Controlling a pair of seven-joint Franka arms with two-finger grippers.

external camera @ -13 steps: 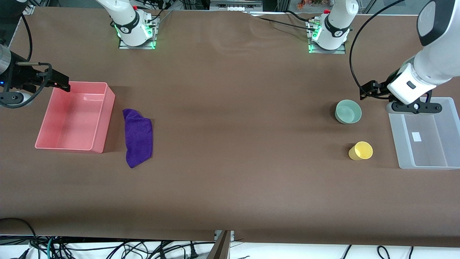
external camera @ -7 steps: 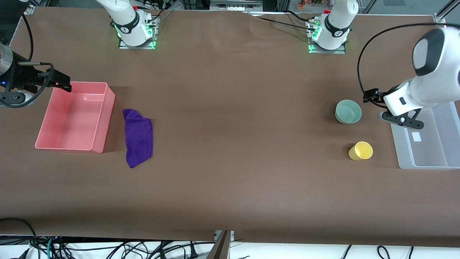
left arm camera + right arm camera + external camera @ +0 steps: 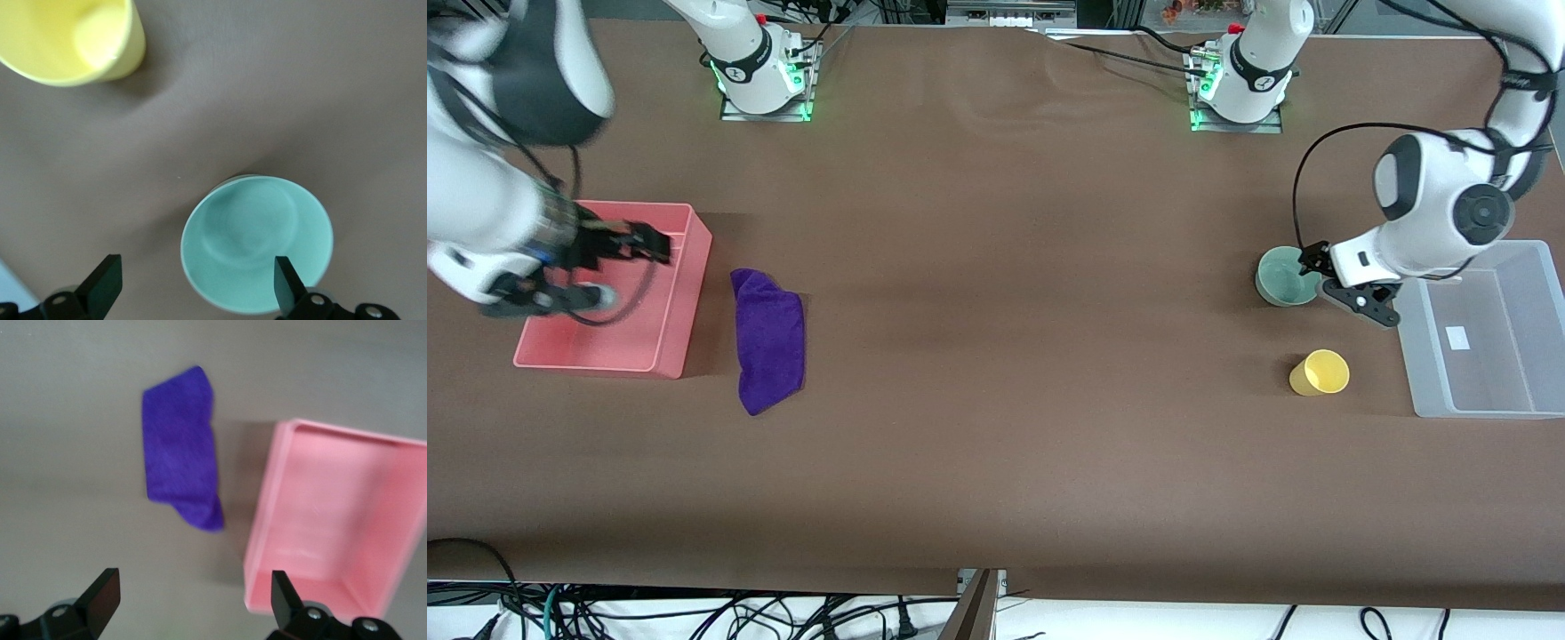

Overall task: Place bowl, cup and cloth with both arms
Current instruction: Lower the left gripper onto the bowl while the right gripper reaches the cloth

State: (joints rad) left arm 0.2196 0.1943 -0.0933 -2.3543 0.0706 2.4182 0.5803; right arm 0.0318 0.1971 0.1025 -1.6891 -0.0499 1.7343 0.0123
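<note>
Toward the right arm's end of the table, the pink bin (image 3: 665, 331) holds nothing, and the right gripper (image 3: 649, 242) hangs over it with fingers spread, blurred in the front view. Beside the bin lies the cloth (image 3: 769, 340). At the left arm's end, the left gripper (image 3: 1319, 267) hovers over the bowl (image 3: 1282, 276), jaws apart and grasping nothing. The cup (image 3: 1320, 372) stands nearer the camera, near the bare clear bin (image 3: 1476, 409), whose corner the arm covers
</note>
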